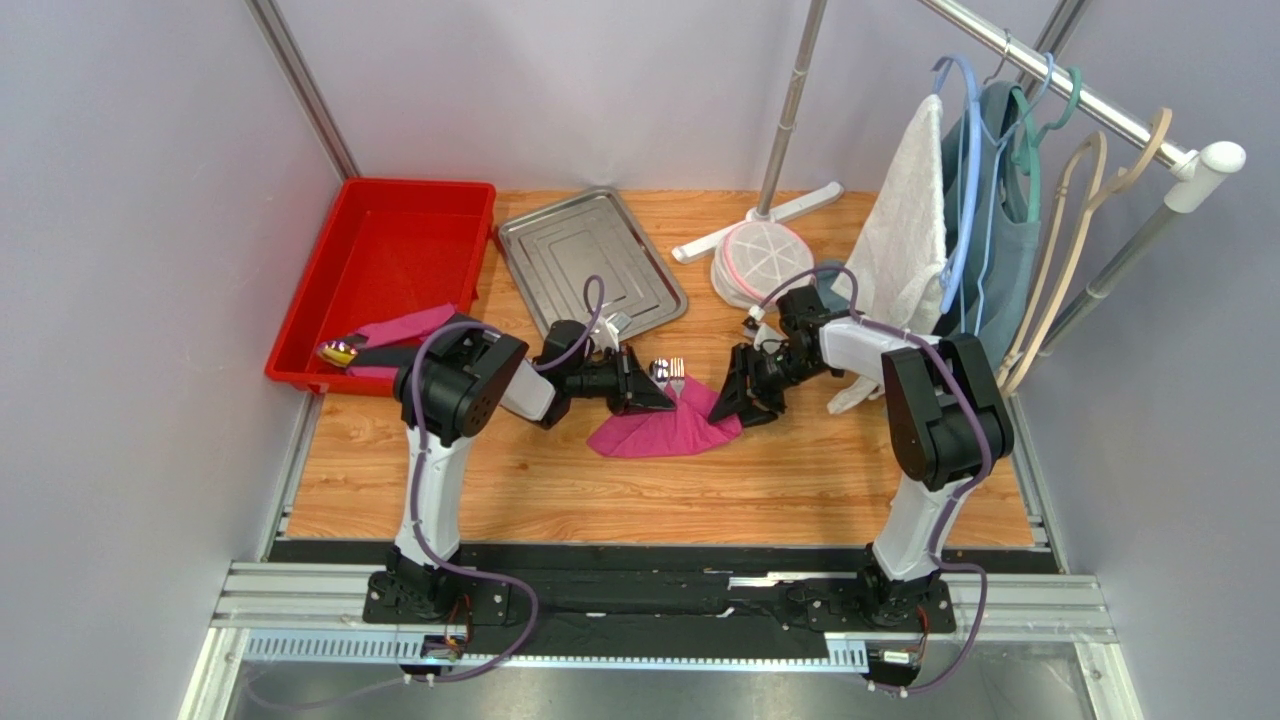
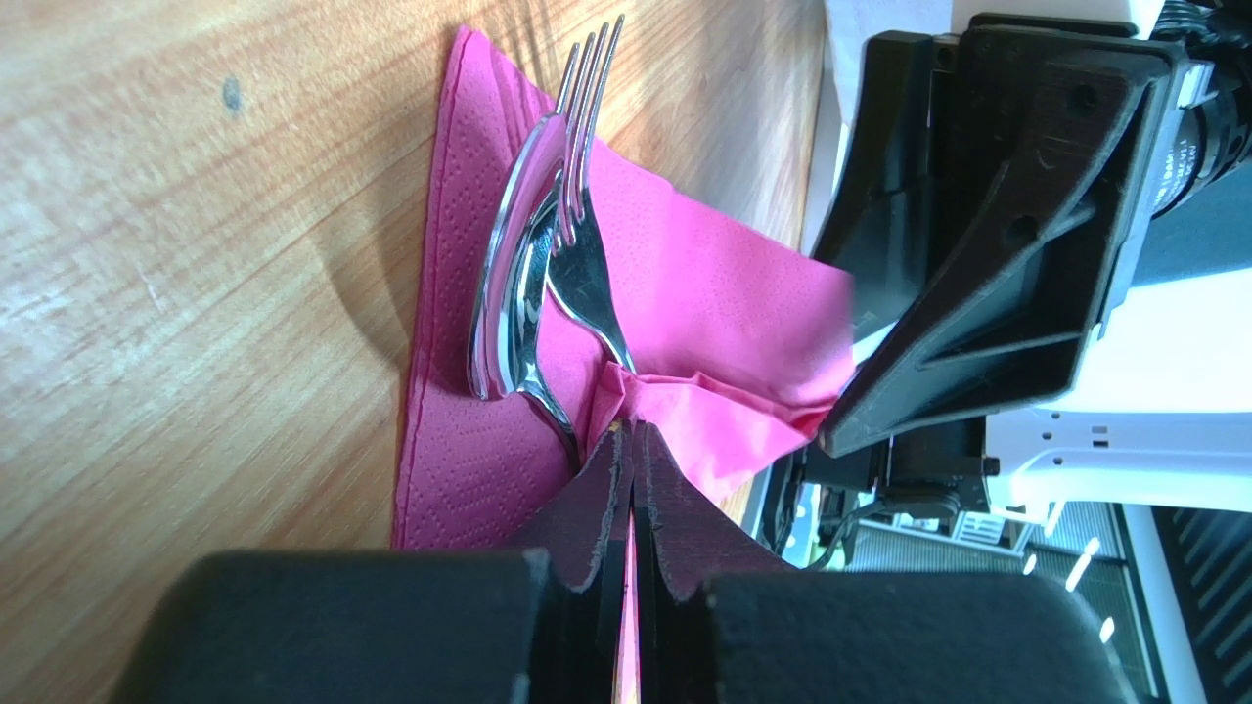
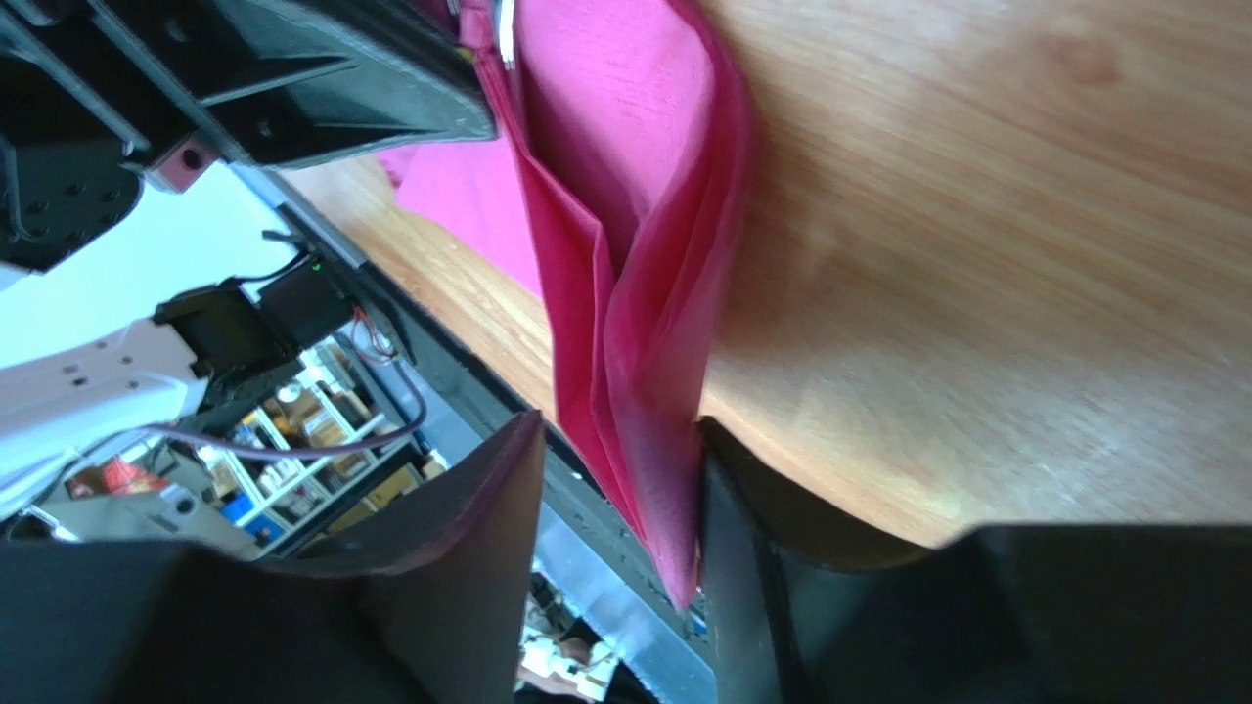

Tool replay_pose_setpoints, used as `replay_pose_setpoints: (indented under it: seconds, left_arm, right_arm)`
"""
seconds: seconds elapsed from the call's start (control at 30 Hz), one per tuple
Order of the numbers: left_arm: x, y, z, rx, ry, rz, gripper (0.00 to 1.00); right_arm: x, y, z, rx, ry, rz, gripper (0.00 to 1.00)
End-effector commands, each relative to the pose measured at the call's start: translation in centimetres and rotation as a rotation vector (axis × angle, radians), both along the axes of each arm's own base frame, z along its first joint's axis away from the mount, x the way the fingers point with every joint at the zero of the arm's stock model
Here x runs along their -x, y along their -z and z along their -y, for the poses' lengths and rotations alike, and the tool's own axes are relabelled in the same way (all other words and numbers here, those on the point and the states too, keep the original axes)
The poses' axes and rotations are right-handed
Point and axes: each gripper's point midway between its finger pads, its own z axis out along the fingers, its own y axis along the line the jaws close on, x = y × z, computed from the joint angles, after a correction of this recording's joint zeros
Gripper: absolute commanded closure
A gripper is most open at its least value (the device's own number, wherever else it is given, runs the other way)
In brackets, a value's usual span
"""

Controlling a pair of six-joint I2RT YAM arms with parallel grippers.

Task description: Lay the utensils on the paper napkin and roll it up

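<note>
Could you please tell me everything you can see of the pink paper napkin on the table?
The paper napkin is a thin magenta-pink sheet with a fine dotted emboss, lying crumpled and partly folded on the wooden table. A fork and spoon rest on it. The left gripper is shut on a bunched edge; a raised fold stands between the open fingers of the right gripper, touching one.

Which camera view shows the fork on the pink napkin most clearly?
The left wrist view: the fork lies close up, tines sharp, over the spoon on the pink napkin. The top view shows it small but recognisable. The right wrist view shows napkin but no recognisable fork.
</note>
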Motion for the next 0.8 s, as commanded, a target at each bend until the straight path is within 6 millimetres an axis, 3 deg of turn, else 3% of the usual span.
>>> replay_pose_setpoints:
  seconds: [0.0, 0.03, 0.33, 0.57, 0.77]
  left_arm:
    - [-0.7, 0.0, -0.1, -0.012, -0.003, 0.048, 0.96]
    - [-0.7, 0.1, -0.1, -0.013, -0.003, 0.047, 0.96]
    - [-0.7, 0.0, -0.1, -0.014, -0.001, 0.049, 0.96]
    - [-0.6, -0.3, 0.0, -0.010, 0.004, 0.052, 0.96]
    - [-0.6, -3.3, 0.3, 0.037, 0.020, 0.099, 0.92]
  right_arm:
    - [-1.5, -2.0, -1.0, -0.081, 0.011, 0.052, 0.63]
    - [-1.6, -2.3, -1.2, -0.084, 0.010, 0.057, 0.68]
    - [-1.7, -2.6, -3.8, -0.090, -0.037, 0.070, 0.69]
    - [-1.8, -1.5, -5.5, -0.085, -0.049, 0.046, 0.70]
    - [-2.1, -0.4, -5.7, -0.060, -0.047, 0.036, 0.91]
